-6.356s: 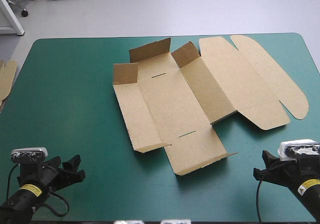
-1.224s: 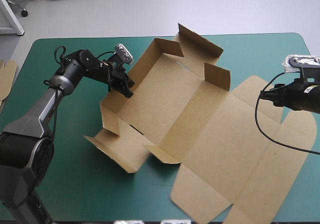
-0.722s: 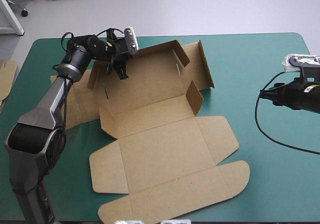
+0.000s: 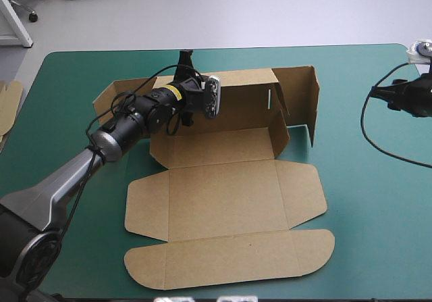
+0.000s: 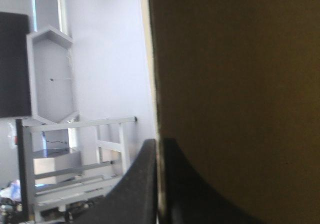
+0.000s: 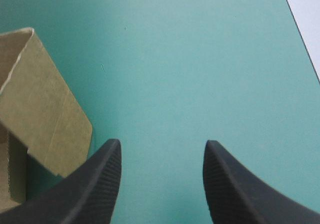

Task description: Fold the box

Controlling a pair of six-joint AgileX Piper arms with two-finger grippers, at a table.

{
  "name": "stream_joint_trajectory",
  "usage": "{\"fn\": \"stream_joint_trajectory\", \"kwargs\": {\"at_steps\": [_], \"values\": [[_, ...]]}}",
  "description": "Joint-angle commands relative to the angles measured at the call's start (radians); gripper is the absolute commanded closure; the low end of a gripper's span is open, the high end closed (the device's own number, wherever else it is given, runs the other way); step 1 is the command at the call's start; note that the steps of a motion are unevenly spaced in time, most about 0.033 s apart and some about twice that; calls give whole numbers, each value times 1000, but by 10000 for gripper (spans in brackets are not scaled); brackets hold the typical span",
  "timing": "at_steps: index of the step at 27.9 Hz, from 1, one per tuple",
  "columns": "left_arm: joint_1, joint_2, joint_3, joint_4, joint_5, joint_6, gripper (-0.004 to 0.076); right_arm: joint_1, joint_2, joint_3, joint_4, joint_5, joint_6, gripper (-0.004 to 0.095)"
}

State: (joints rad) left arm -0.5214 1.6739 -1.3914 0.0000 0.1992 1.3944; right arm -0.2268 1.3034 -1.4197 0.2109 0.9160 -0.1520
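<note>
Box position: the box (image 4: 223, 194), a cut sheet of brown board, lies at the middle of the table (image 4: 378, 200) and reaches from close to the far edge to just short of the near edge.
Box condition: partly raised. The far wall stands along the far side. A tall flap stands at its right end, with a shorter one just nearer. The lid panels and rounded flaps lie flat toward the near edge.
Left gripper: the left gripper (image 4: 184, 69) is at the top edge of the far wall, left of its middle. In the left wrist view the black fingers (image 5: 145, 184) are all but closed on the board's edge (image 5: 235, 83).
Obstruction, left: the left arm crosses above the box's left part and hides some of the far wall and the left flap. In the wrist view the board's face fills most of the picture.
Right gripper: the right gripper (image 4: 386, 92) is near the table's right edge, well apart from the box. Its fingers (image 6: 97, 184) are spread wide and hold nothing.
Under the right gripper: bare teal-green cover (image 6: 200, 58). A raised corner of the box (image 6: 45, 108) stands well to the left of the fingers.
Other items: an edge of more brown board (image 4: 8, 103) shows at the table's left edge.
</note>
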Motion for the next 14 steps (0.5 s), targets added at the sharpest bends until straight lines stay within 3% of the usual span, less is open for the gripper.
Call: {"fn": "stream_joint_trajectory", "kwargs": {"at_steps": [1,9,14], "values": [[-15,-76,26,14,-178,98,738,-16,37,-129,39,55,-24,437],[-15,-76,26,0,-229,147,738,-16,63,-167,127,66,-54,437],[-37,-76,29,-55,-230,38,738,-20,125,-167,123,54,-61,437]]}}
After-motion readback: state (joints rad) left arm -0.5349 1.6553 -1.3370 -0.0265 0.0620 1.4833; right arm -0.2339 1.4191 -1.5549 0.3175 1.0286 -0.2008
